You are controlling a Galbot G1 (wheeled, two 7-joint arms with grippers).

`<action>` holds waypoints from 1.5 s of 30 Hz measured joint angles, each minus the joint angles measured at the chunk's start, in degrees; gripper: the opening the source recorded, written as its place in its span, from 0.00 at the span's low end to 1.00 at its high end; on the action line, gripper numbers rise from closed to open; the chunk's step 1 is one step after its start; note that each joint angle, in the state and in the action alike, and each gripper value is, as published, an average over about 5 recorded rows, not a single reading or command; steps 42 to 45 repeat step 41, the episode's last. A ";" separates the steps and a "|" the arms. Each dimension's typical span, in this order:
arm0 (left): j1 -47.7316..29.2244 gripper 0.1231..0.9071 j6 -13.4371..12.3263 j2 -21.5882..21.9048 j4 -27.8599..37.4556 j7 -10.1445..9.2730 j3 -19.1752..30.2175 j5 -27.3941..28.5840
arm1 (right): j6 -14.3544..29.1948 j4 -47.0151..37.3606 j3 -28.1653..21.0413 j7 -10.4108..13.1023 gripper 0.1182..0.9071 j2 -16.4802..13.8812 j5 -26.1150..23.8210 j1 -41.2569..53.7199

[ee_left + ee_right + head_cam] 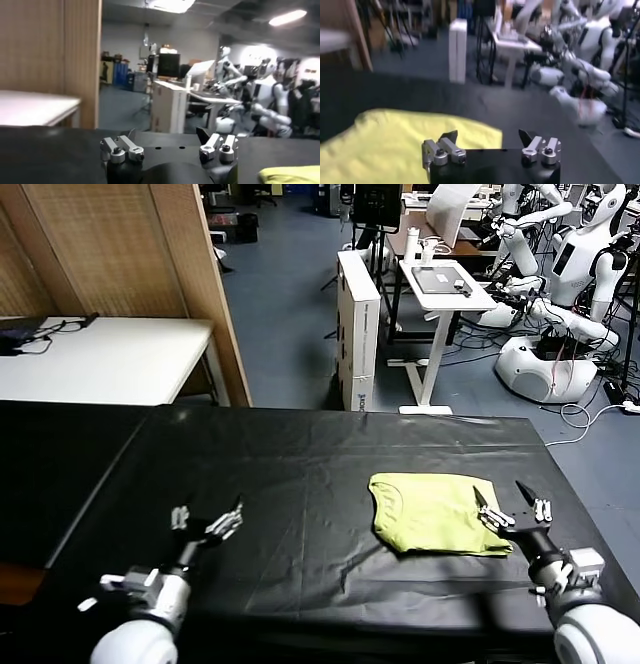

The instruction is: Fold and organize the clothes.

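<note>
The clothes, one lime yellow-green T-shirt [434, 513], lie folded into a compact rectangle on the black table [300, 474], right of centre. My right gripper [509, 509] hovers open just above the shirt's right front corner, nothing between its fingers. In the right wrist view the T-shirt [390, 145] spreads below the open right gripper [489, 137]. My left gripper [208, 522] moves open and empty over bare cloth at the front left, far from the shirt. The left wrist view shows that left gripper [168, 136] open, with an edge of the T-shirt [292, 173] off to one side.
A black cloth covers the whole table. Beyond its far edge stand a white table [100, 359], a wooden screen [150, 254], a white box [358, 324], a small desk [445, 289] and several white robots [560, 274].
</note>
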 joint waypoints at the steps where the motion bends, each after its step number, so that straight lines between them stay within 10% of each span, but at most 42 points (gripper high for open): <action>1: 0.89 1.00 -0.33 0.62 -0.40 -0.28 -0.81 -0.53 | 1.31 0.42 -0.19 0.00 1.00 0.28 -0.81 -0.78; 21: 16.44 1.00 -3.25 0.32 -4.52 -1.39 -8.12 -0.27 | 7.20 9.84 -4.34 1.57 1.00 7.61 -9.86 -14.84; 45: 19.86 1.00 -3.57 -5.01 -5.38 1.07 -8.83 0.81 | 6.33 8.71 -6.71 1.68 1.00 7.98 -13.95 -16.09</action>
